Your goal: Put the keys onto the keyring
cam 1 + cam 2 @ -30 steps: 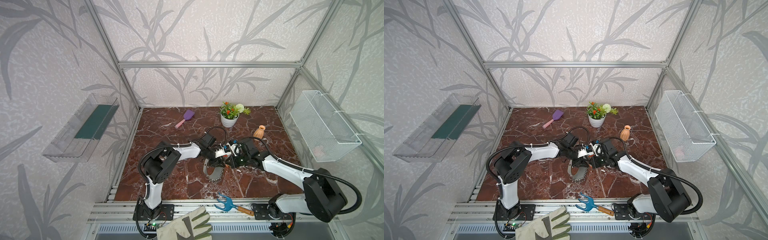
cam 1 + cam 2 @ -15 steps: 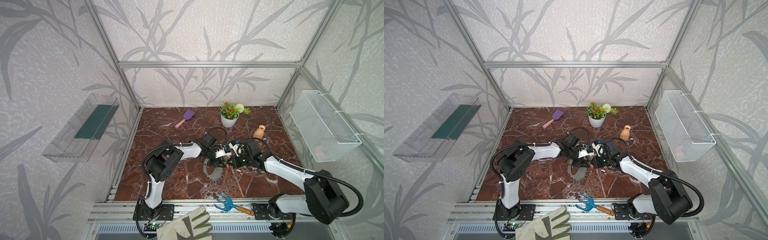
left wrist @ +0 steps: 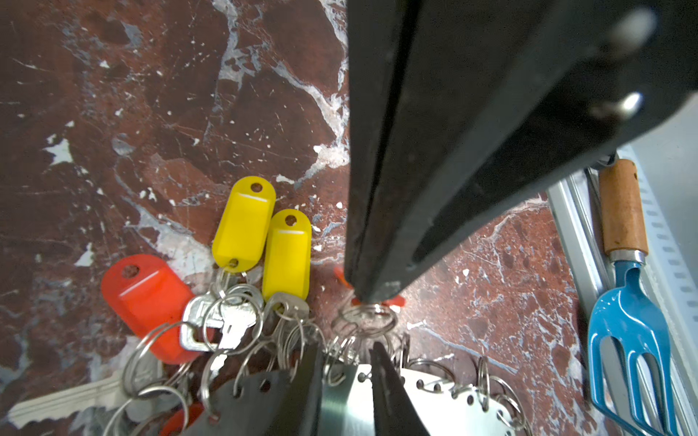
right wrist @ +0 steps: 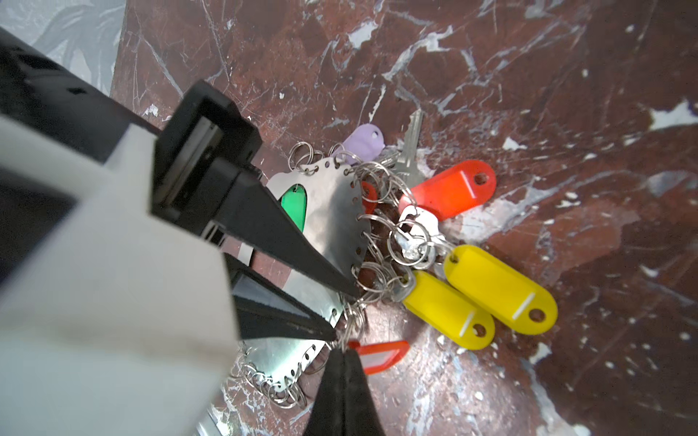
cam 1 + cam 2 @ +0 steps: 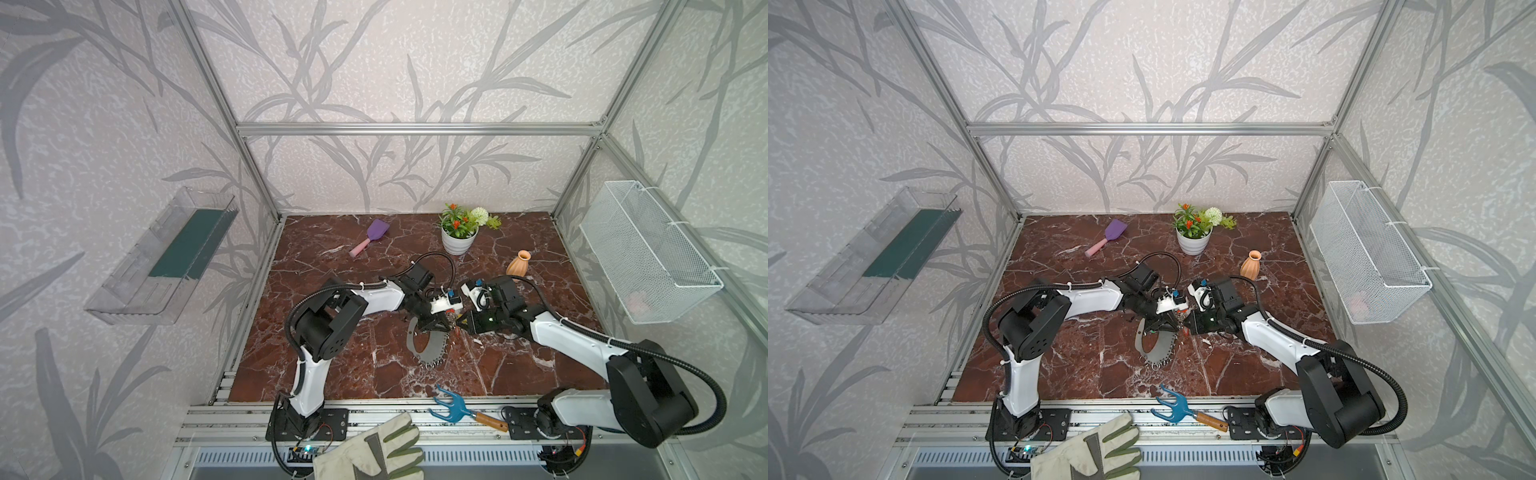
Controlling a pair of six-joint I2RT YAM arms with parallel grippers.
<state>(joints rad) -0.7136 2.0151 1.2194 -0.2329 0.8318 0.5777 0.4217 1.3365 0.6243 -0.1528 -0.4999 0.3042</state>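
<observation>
Evidently the threading step was in hand. The keyring [image 5: 433,354] lay mid-tabletop [image 5: 332,374], nearer the front edge. The right gripper [image 3: 372,295], pressed together, pinched a red key [image 4: 381,353] at the fringe of rings. The left gripper [image 3: 347,373] straddled the band's edge, narrowly spread; whether it gripped could not be told. Next, the key's loop probably needed working onto a steadied ring. Only the right wrist view showed a green key [image 4: 294,205] under the band and a lilac key [image 4: 364,141].

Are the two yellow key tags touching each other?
Touching. In the left wrist view, one yellow tag lies against the other yellow tag, edges meeting, no gap.
</observation>
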